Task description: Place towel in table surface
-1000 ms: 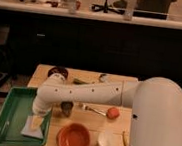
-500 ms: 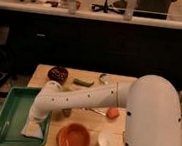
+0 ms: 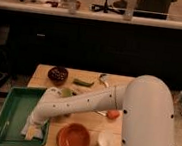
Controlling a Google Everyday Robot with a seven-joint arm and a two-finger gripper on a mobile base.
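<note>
Camera view: arm reaches down into the green tray [image 3: 8,112] because the towel [image 3: 41,131] lies there, at the tray's near right corner, not on the table surface [image 3: 39,81]. Gripper [image 3: 30,131] sits low over the towel's middle, fingers spread wide, apparently holding nothing; contact is hard to tell. Looks like the grasp step, with placement not yet done. The orange bowl [image 3: 73,138] and white cup [image 3: 105,140] crowd the near table, so free wood looks scarce.

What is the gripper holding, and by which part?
Nothing, as far as shows. The gripper is open, low in the tray, right at the towel, which lies on the tray floor.
</note>
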